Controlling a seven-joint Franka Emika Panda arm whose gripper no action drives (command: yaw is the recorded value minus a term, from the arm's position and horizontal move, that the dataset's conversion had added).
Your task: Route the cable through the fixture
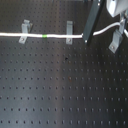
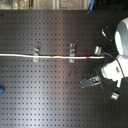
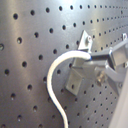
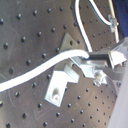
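Observation:
The white cable [image 1: 55,36] lies in a straight line across the black pegboard, with a green band [image 1: 45,36] on it. It passes the bases of two metal clip fixtures [image 1: 24,31] [image 1: 69,31]. From above, the cable [image 2: 30,55] also shows a red band [image 2: 89,57] further along. My gripper [image 1: 87,39] meets the cable right at a third fixture [image 1: 116,40]. Both wrist views show the gripper [image 3: 92,57] [image 4: 90,57] shut on the cable [image 3: 52,75] [image 4: 40,70], close to a metal fixture [image 3: 75,80] [image 4: 60,85].
The second exterior view shows the robot body [image 2: 121,40] at the right, camera parts mounted on it, and a small blue object [image 2: 1,90] at the second exterior view's left edge. A thin white wire [image 4: 95,17] runs behind the gripper.

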